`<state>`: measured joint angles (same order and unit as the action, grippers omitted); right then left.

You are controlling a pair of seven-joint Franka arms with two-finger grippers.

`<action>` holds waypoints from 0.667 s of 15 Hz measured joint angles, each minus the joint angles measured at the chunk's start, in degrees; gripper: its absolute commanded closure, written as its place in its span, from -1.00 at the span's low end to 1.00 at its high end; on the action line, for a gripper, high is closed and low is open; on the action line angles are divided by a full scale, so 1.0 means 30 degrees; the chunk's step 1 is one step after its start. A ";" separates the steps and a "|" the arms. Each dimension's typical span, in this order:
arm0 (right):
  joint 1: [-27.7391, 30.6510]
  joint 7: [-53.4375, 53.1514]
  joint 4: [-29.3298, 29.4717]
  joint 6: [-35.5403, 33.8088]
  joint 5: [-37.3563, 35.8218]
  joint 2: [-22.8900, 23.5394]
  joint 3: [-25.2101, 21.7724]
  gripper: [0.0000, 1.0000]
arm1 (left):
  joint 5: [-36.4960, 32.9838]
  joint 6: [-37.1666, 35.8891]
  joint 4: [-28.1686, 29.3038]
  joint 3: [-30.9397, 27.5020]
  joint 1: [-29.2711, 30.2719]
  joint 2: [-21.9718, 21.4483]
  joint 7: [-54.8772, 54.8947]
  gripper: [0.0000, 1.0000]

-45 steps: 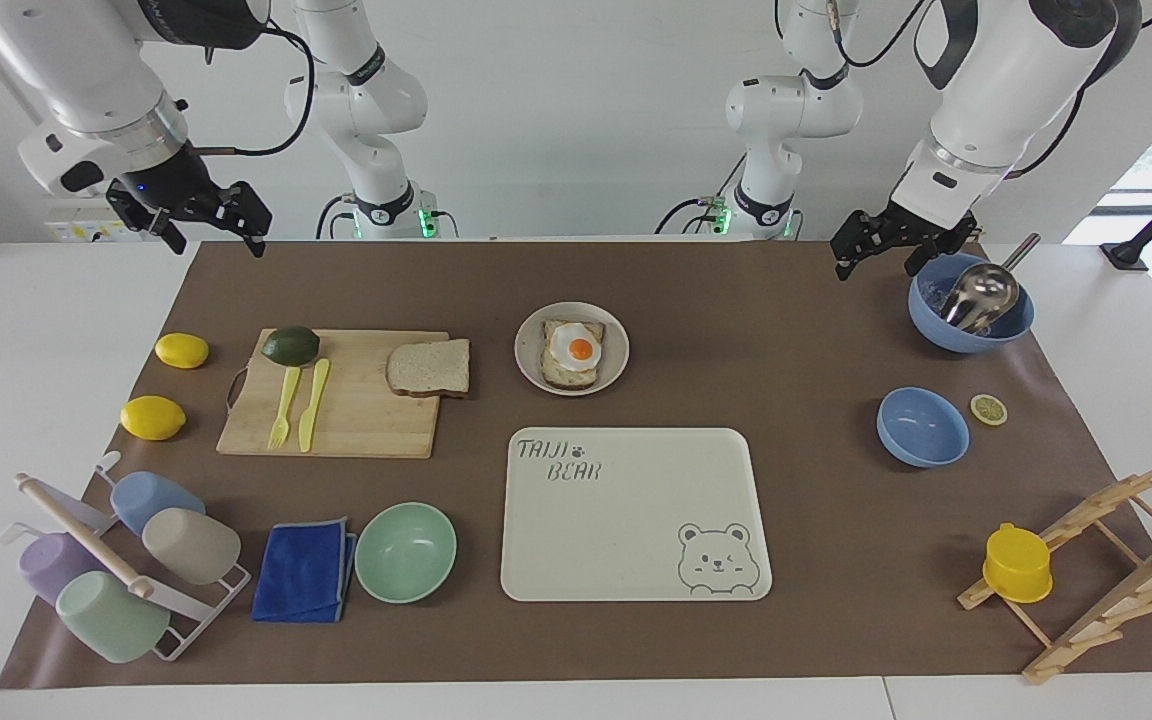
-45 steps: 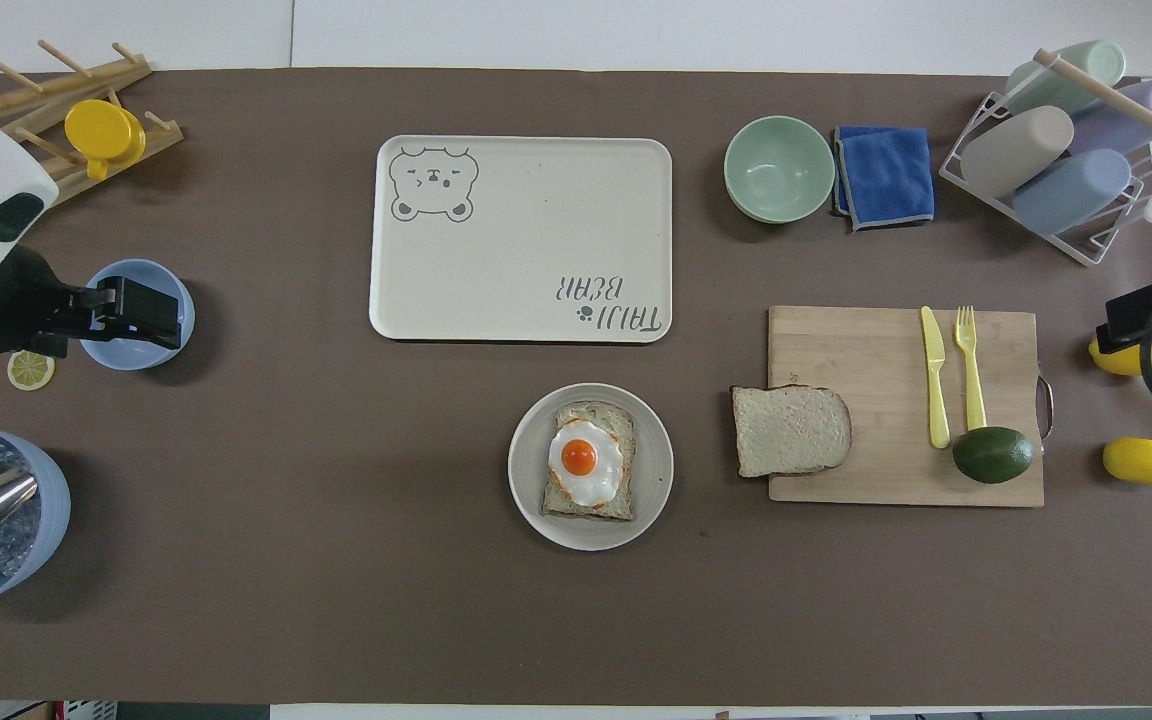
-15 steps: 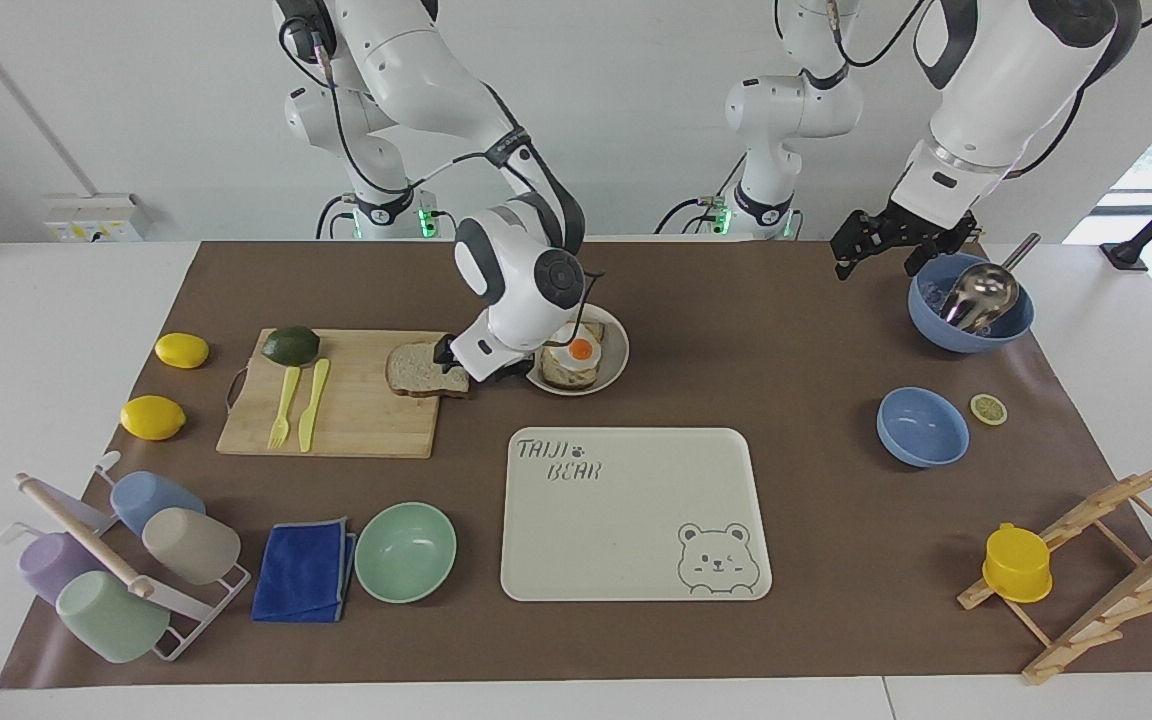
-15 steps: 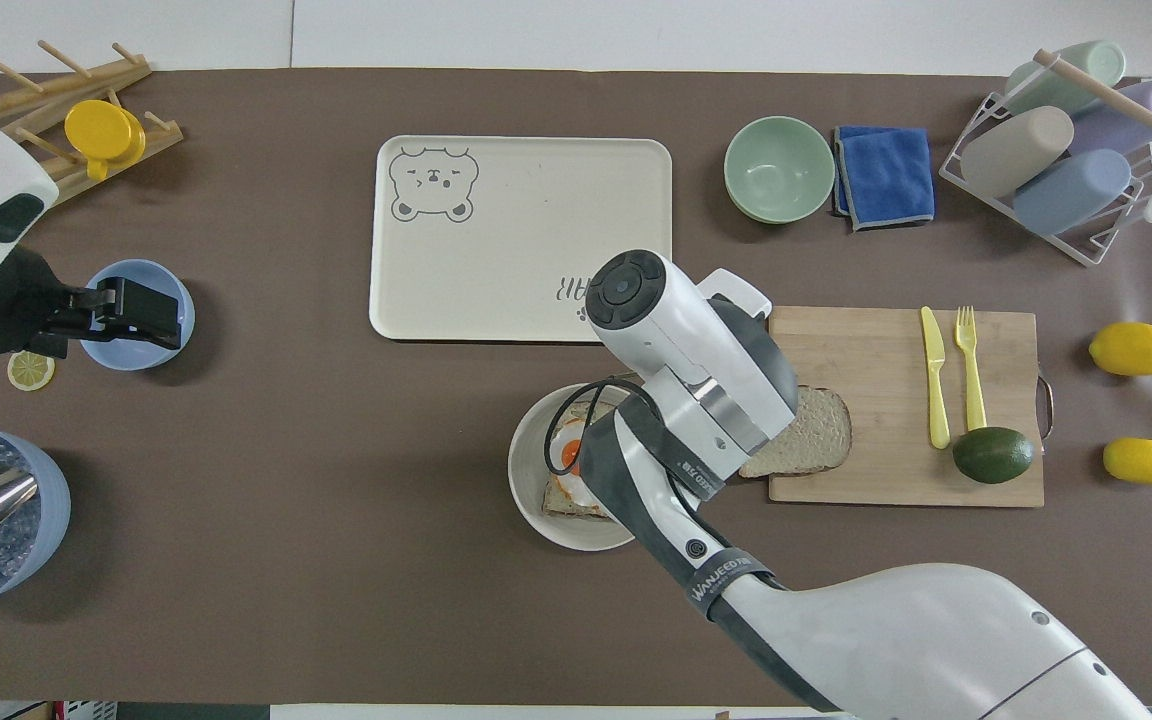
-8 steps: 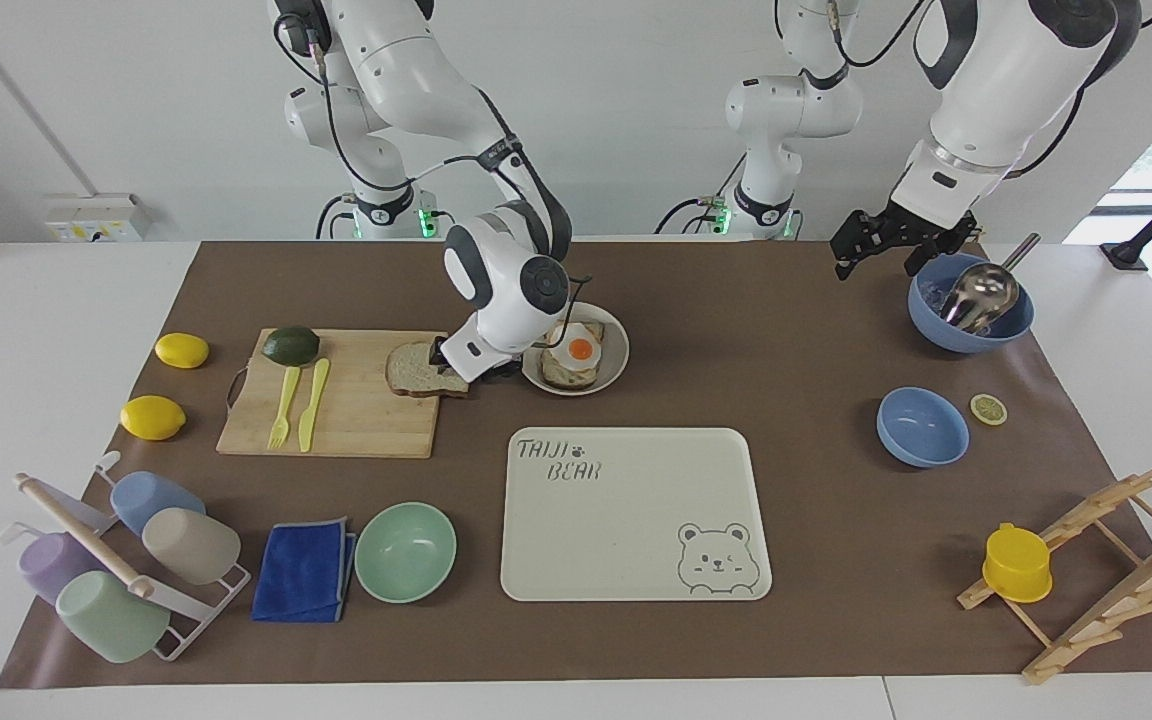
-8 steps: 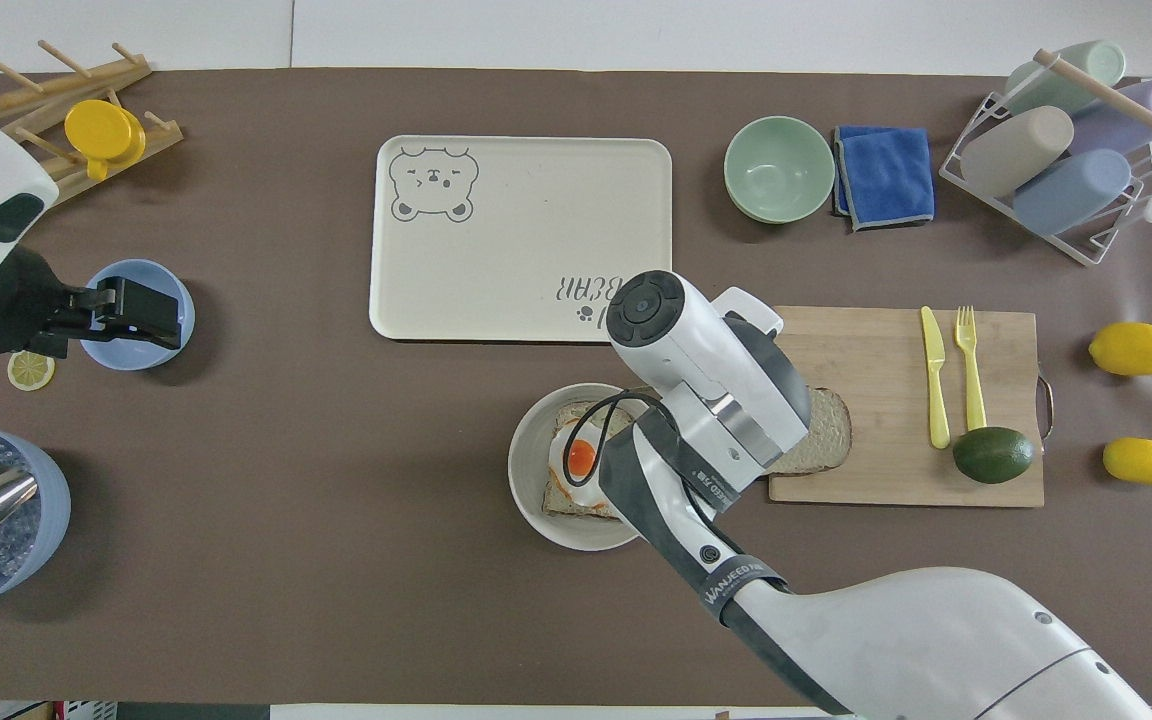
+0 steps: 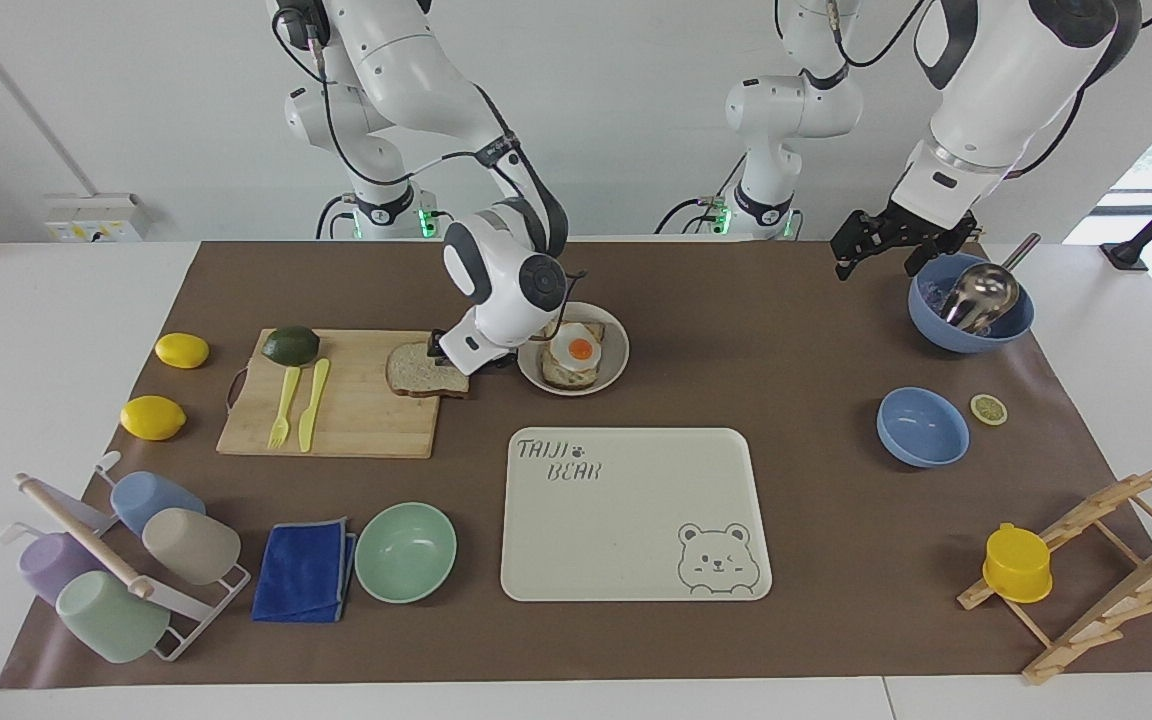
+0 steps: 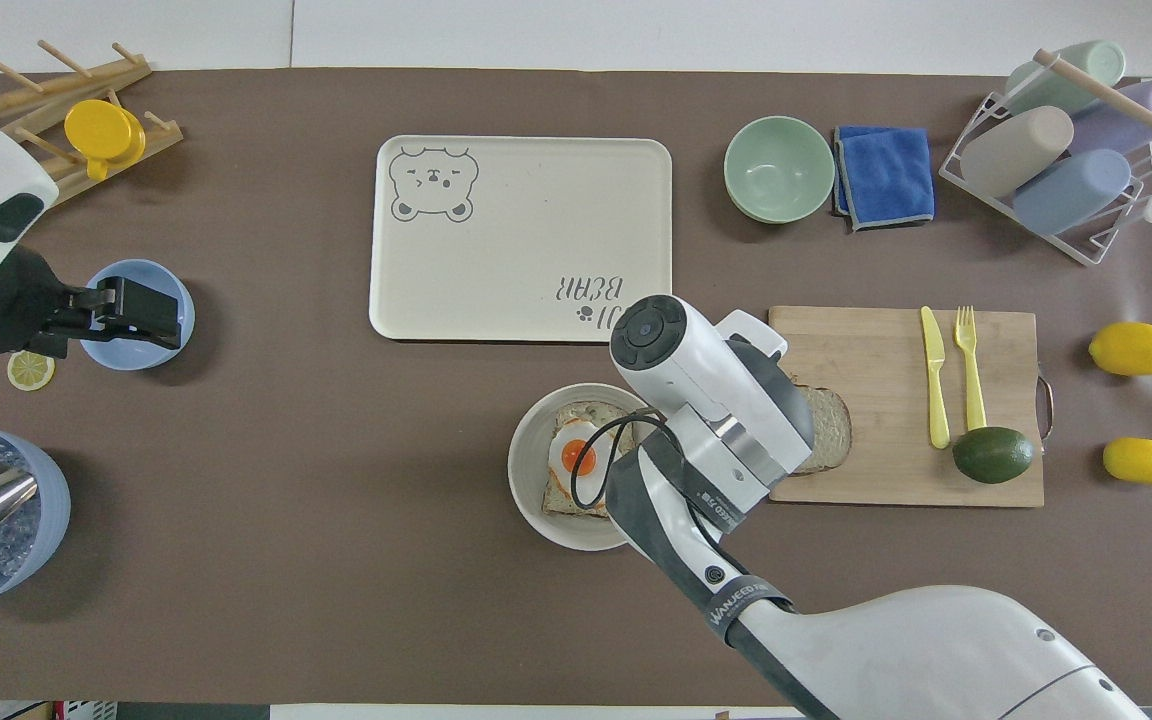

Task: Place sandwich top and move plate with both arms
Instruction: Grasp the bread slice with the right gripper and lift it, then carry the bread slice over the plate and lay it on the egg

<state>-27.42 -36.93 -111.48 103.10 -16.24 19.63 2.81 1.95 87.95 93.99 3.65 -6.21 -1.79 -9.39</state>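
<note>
The bread [image 7: 424, 370] lay flat on the board [image 7: 356, 425], a little above the middle of the facing frame, at the board's end toward the plate, its corner hanging just over the board's edge. The right gripper [image 7: 436, 352] was down low at the slice's plate-side edge, with its white wrist covering that end of the slice from overhead. It was still mostly open and closing, but I couldn't tell whether it was touching the bread.

Just beside the board, at the centre of the facing frame, sat the plate [image 7: 620, 348], with the egg toast [image 7: 574, 358] on it. Plate and board were near but apart. Below the plate in that frame, farther from the robots, lay the bear tray [image 7: 626, 520].

On the board's other end were an avocado [image 7: 290, 345], a fork [image 7: 282, 408] and a knife [image 7: 314, 403]. Two lemons [image 7: 181, 350] sat on the mat off the board's handle end.

Up in the top corner at the left arm's end, the left gripper [image 7: 886, 248] hung in the air with its fingers spread open, holding nothing, over the mat beside the big blue bowl [image 7: 971, 338] with the metal scoop [image 7: 981, 290] in it. That arm was waiting.
</note>
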 measured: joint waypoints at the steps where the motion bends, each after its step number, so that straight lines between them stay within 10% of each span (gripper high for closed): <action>1: 0.0000 0.0000 -0.0047 -0.0149 -0.0017 -0.0046 0.0006 0.30 | 0.0000 0.0000 0.0000 0.0000 0.0000 0.0000 0.0000 -1.00; 4: -0.0044 0.0000 -0.0065 -0.0761 -0.0073 -0.0247 0.0138 1.00 | 0.0000 0.0000 0.0000 0.0000 0.0000 0.0000 0.0000 -1.00; 10: -0.0323 0.0024 0.0772 -0.1629 -0.0363 -0.0450 0.0647 1.00 | 0.0000 0.0000 0.0000 0.0000 0.0000 0.0000 0.0000 -1.00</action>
<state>-28.39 -36.86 -109.16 98.21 -17.33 18.28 4.75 1.95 87.95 93.99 3.65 -6.20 -1.79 -9.39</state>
